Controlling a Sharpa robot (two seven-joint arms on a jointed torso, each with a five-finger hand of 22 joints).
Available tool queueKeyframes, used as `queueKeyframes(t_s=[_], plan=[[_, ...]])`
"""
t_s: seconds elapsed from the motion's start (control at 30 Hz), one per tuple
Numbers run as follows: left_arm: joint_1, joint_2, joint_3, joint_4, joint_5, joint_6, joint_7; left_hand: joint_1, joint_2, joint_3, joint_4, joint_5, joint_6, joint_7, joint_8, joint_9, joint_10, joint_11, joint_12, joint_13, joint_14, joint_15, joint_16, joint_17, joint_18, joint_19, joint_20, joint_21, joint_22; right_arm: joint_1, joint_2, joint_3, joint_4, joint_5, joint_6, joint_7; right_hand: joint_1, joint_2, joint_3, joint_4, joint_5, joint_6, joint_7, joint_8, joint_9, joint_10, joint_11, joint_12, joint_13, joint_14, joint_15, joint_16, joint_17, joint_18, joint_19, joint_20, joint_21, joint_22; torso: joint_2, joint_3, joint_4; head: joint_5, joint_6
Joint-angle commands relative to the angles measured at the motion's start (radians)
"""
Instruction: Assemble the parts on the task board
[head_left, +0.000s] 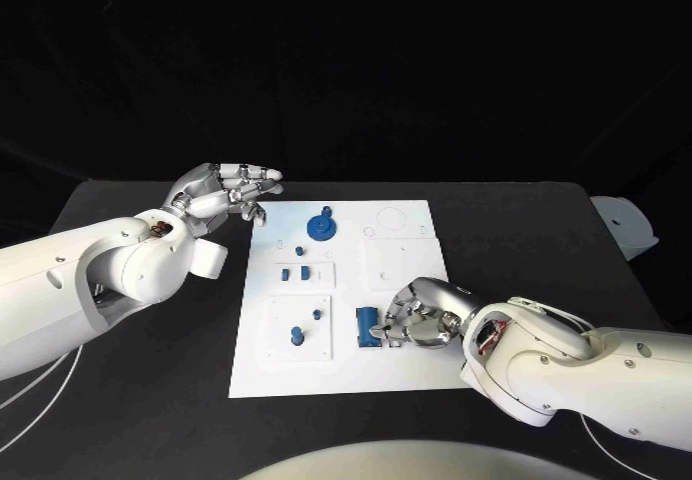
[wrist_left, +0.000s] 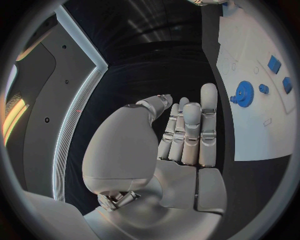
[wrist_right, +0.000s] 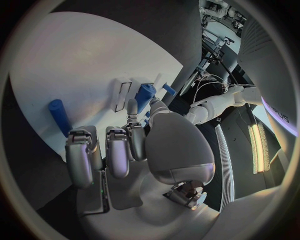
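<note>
Right hand over loose blue cylinder; knock-off risk.
Right silver hand (head_left: 423, 322), fingers closed and holding nothing, hovered beside the short blue cylindrical part (head_left: 368, 326) near the white flat task board's (head_left: 411, 375) right edge; a glancing touch could have rolled it off. Left silver hand (head_left: 231, 189), extended and empty, sat at the far left corner.

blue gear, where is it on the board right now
In the head view the blue gear sits near the far edge of the task board, left of centre, close to the left hand, which hovers off the board's far left corner.
</note>
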Motion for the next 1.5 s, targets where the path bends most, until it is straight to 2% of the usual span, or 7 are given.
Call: queueKeyframes(t_s=[0.03,0.3,0.37,0.83,1.2,1.5], plan=[[0.0,0.001,0.0,0.002,0.003,0.014,0.006,-0.009,0.001,-0.005,0.0,-0.001,-0.007,-0.001,0.005,-0.001,-0.006,-0.001,0.006,0.001,-0.005,-0.002,0.003,0.001,0.015,0.003,0.005,-0.004,-0.001,-0.001,0.001,0.0,0.002,-0.018,0.014,0.008,0.003,-0.009,-0.005,0.0,0.006,0.006,-0.002,0.001,-0.001,0.025,-0.007,0.005,0.146,0.097,-0.006,0.004,0.215,-0.007,0.105,-0.008,0.005,0.263,0.0,-0.0005,0.0007,-0.001,0.0],[0.0,0.0,0.0,0.002,0.003,0.013,0.006,-0.009,0.001,-0.005,0.0,-0.001,-0.007,-0.001,0.005,-0.001,-0.006,-0.001,0.006,0.001,-0.005,-0.002,0.003,0.001,0.015,0.003,0.005,-0.004,-0.001,-0.001,-0.007,0.0,0.0,-0.018,-0.002,0.023,0.009,-0.015,-0.009,-0.001,0.009,0.006,-0.002,0.0,-0.002,0.024,-0.007,0.003,0.145,0.096,-0.006,0.004,0.214,-0.007,0.105,-0.008,0.005,0.263,0.0,-0.0015,0.0007,-0.002,-0.002],[0.0,0.0,0.0,0.002,0.003,0.013,0.006,-0.009,0.001,-0.005,0.0,-0.001,-0.007,-0.001,0.005,-0.001,-0.006,-0.001,0.006,0.001,-0.005,-0.002,0.003,0.001,0.015,0.003,0.005,-0.004,-0.001,0.0,-0.008,0.0,0.002,-0.015,-0.002,0.031,0.013,-0.018,-0.01,-0.002,0.009,0.006,-0.002,0.0,-0.003,0.025,-0.007,0.004,0.146,0.097,-0.006,0.004,0.215,-0.007,0.105,-0.008,0.005,0.263,0.0,-0.0005,0.0005,0.0,-0.002],[0.0,0.001,0.0,0.001,0.003,0.013,0.005,-0.009,0.001,-0.005,0.0,-0.001,-0.007,-0.001,0.005,-0.001,-0.006,-0.001,0.006,0.001,-0.005,-0.002,0.003,0.001,0.015,0.003,0.005,-0.004,-0.001,0.0,-0.008,0.0,0.011,0.005,0.054,0.054,0.023,-0.029,-0.021,-0.001,-0.01,0.009,-0.002,0.0,-0.005,0.025,-0.007,0.004,0.147,0.097,-0.006,0.005,0.216,-0.007,0.105,-0.008,0.005,0.263,0.0,-0.0011,-0.0001,0.0,-0.004],[0.0,0.0,0.0,0.002,0.003,0.013,0.005,-0.009,0.001,-0.005,0.0,-0.001,-0.007,-0.001,0.005,-0.001,-0.006,-0.001,0.006,0.001,-0.005,-0.002,0.003,0.001,0.015,0.003,0.005,-0.004,-0.001,0.0,-0.004,0.0,0.0,0.006,0.065,0.048,0.026,-0.028,-0.022,-0.001,-0.012,0.01,-0.003,0.0,-0.005,0.027,-0.008,0.007,0.149,0.097,-0.006,0.005,0.216,-0.007,0.105,-0.008,0.005,0.263,0.0,-0.0015,0.0012,0.0,-0.004],[0.0,0.0,0.0,0.002,0.003,0.013,0.005,-0.009,0.001,-0.005,0.0,-0.001,-0.007,-0.001,0.005,-0.001,-0.006,-0.001,0.006,0.001,-0.005,-0.002,0.003,0.001,0.015,0.003,0.005,-0.004,-0.001,0.0,0.005,0.0,-0.013,-0.003,0.057,0.034,0.04,-0.018,-0.019,-0.001,-0.013,0.015,-0.005,0.002,-0.005,0.029,-0.009,0.011,0.151,0.097,-0.007,0.005,0.217,-0.007,0.105,-0.009,0.005,0.263,0.0,-0.0015,0.0014,0.002,-0.007]])
